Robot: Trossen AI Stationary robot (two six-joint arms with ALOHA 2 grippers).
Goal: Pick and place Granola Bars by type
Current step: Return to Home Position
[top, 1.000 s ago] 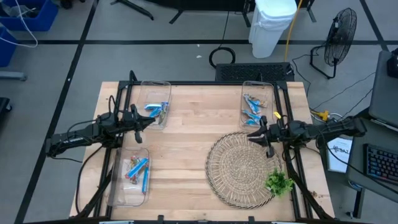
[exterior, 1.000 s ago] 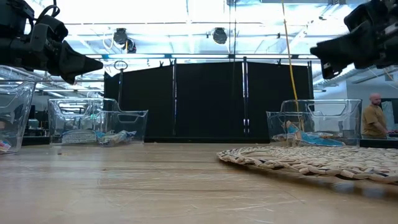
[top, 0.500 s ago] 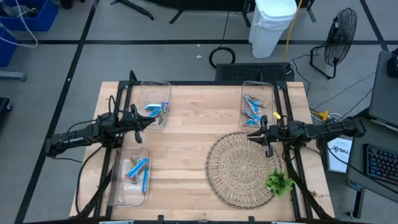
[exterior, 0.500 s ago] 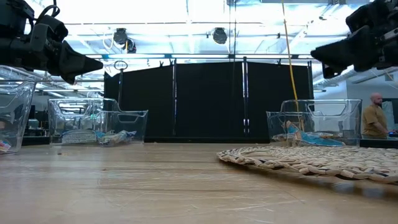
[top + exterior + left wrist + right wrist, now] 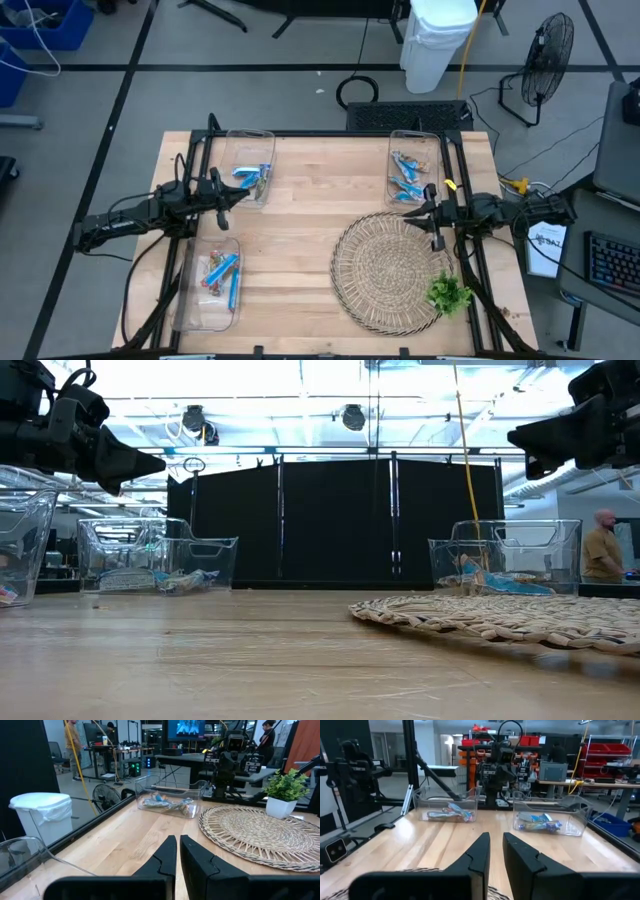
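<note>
The granola bars lie in three clear bins. Blue-wrapped bars [image 5: 250, 174] lie in the far left bin [image 5: 248, 140]. More blue bars [image 5: 404, 176] lie in the far right bin [image 5: 416, 140]. The near left bin [image 5: 192, 310] holds multicoloured bars [image 5: 212, 268] and blue ones [image 5: 232, 288]. My left gripper [image 5: 243, 195] hovers level between the two left bins, shut and holding nothing. My right gripper [image 5: 405, 213] hovers level over the far right rim of the woven mat [image 5: 385, 270], its fingers nearly together with nothing between them [image 5: 495, 840].
A small green plant [image 5: 448, 292] stands on the mat's near right edge. Bare wood runs down the table's middle [image 5: 300, 230]. Black frame rails [image 5: 200, 150] run along both sides. A person [image 5: 600, 550] stands in the room beyond the table.
My right gripper has drawn back a little toward the table's right edge, staying level. The bars, the bins and my left arm have kept still.
</note>
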